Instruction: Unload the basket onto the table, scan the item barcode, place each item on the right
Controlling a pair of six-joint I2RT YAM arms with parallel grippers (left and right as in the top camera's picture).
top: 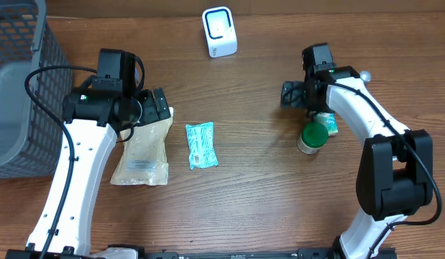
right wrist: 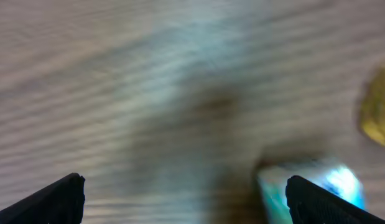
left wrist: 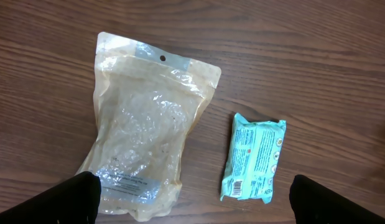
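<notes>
Currently left pincer (left wrist: 193, 190) apart, empty, over translucent tan plastic pouch (left wrist: 142, 124); flat teal wrapped packet (left wrist: 253, 158) beside it on wooden worktop (left wrist: 316, 50); right pincer (right wrist: 186, 186) apart, empty.

- Tan, see-through pouch (left wrist: 145, 124) lying flat on the wooden table (left wrist: 304, 50), hang hole near its top edge, pale label near its bottom.
- Just right of it and not touching, a teal packet (left wrist: 253, 158) lying flat; small striped patch at its lower left corner, possibly a barcode (left wrist: 237, 185).
- Dark fingertips (left wrist: 68, 202) of the left gripper (left wrist: 214, 202) at the bottom corners, spread wide, holding nothing.
</notes>
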